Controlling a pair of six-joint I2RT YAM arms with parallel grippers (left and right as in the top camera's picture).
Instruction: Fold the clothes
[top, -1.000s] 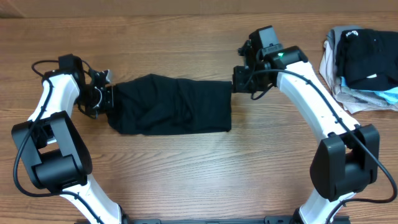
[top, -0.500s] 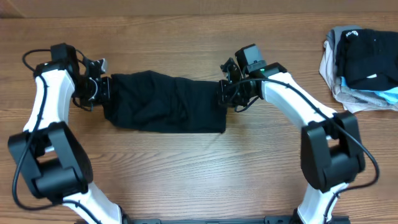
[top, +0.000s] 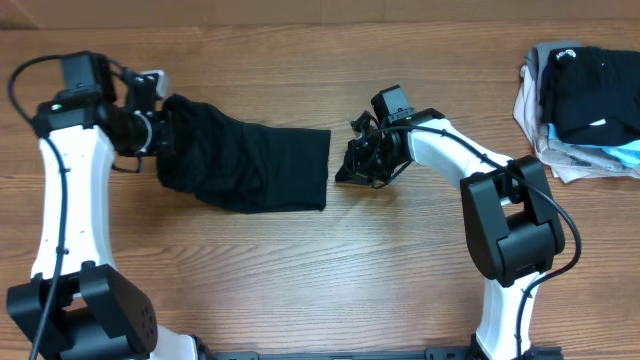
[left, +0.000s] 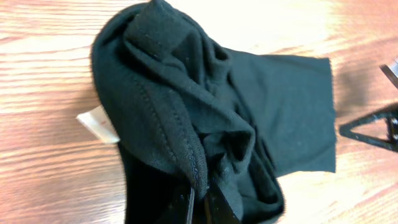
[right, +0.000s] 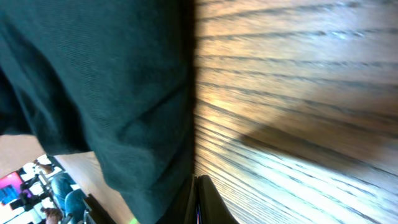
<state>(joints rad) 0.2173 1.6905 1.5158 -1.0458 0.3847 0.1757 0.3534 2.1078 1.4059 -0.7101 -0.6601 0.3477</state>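
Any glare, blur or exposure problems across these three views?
Overhead: evenly lit and sharp, though the black garment shows few of its folds. Left wrist: the garment's stitching is crisp, but glare washes out the table along the top. Right wrist: soft throughout, with smeared wood grain, a bright band and a dark shadow across the table.

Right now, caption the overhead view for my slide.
Left gripper grips the bunched end of the black cloth; right gripper, shut, just off its far edge.

Garment centre-left on worktop, left end in left gripper. Right gripper just beside its right edge. Clothes pile far right.
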